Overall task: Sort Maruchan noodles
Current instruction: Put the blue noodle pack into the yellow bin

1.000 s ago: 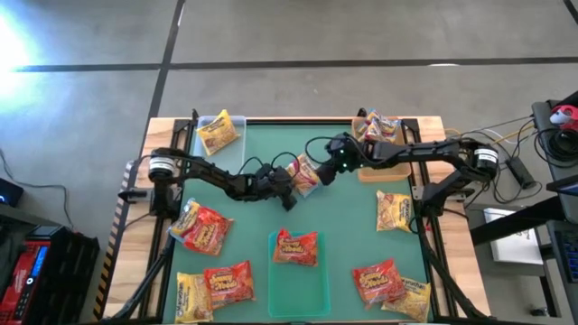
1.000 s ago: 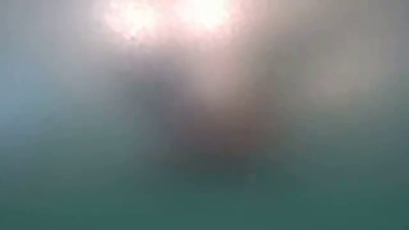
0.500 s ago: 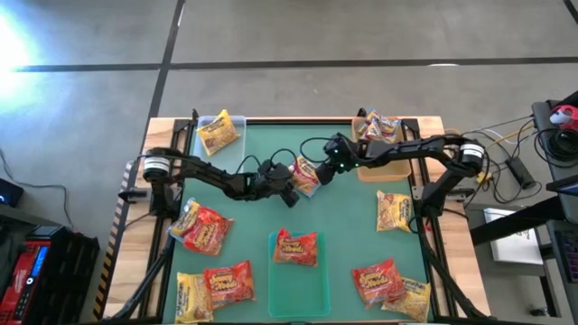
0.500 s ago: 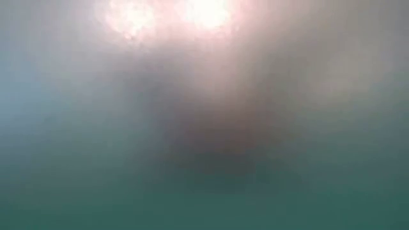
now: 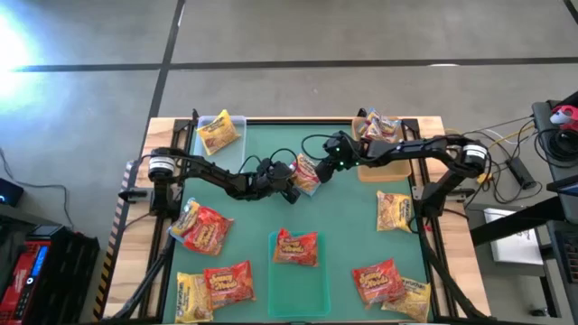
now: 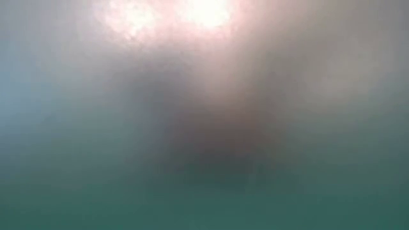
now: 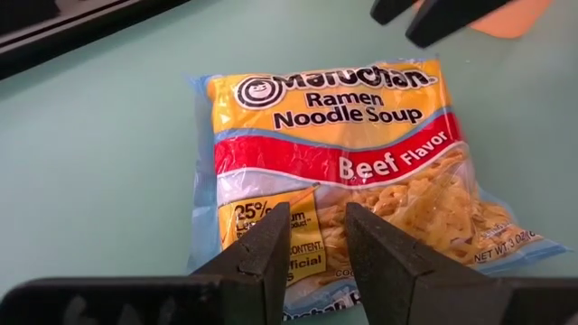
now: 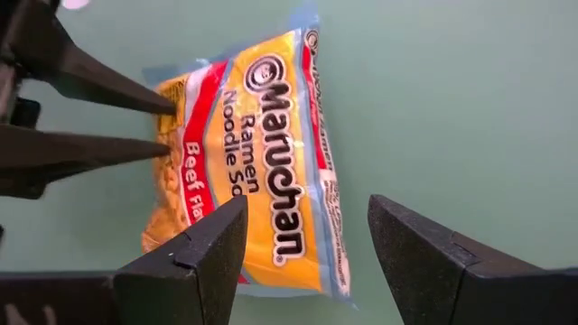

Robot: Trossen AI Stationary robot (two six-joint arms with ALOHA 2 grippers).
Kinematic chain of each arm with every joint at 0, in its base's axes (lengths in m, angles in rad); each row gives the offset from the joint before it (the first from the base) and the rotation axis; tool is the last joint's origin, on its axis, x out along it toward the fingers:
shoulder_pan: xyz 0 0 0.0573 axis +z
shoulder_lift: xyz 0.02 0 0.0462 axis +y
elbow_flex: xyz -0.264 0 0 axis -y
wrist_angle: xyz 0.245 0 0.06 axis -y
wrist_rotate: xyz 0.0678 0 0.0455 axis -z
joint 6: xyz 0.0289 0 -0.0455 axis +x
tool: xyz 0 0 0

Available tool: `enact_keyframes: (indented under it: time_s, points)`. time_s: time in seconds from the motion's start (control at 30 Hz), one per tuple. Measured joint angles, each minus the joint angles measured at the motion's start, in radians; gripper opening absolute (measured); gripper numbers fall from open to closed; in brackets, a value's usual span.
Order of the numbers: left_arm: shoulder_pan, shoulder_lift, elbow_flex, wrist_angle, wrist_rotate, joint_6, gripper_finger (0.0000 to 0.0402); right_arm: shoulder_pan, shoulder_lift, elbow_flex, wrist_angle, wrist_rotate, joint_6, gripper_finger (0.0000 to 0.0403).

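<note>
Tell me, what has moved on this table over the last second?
The right gripper barely moved, staying beside the beef noodle packet that the left gripper holds pinched at mid-table; its fingers stand open on either side of the packet's far end. The packet barely moved either. The other packets, such as the one in the clear tray, lie as before.

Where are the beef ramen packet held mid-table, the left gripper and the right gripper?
beef ramen packet (image 7: 339, 171): left wrist view, on its red flavor band.
left gripper (image 7: 316, 244): left wrist view, between the fingertips pinching the packet's edge.
right gripper (image 8: 307, 244): right wrist view, between its open fingertips, over the packet.
</note>
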Motion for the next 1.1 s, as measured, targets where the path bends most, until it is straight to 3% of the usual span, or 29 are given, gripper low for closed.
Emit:
enact_keyframes:
  time_s: [0.37, 0.83, 1.1]
  points:
    - [-0.002, 0.003, -0.013, 0.002, 0.016, -0.025, 0.0093, -0.094, 0.089, 0.087, 0.000, -0.231, 0.011, 0.0219]
    - [-0.003, 0.002, -0.020, 0.001, 0.047, -0.033, 0.0051, -0.108, 0.251, 0.214, -0.030, -0.278, -0.074, 0.0219]
    - [-0.003, 0.002, -0.021, -0.004, 0.046, -0.030, 0.0046, -0.108, 0.330, 0.269, -0.041, -0.466, -0.061, 0.0220]
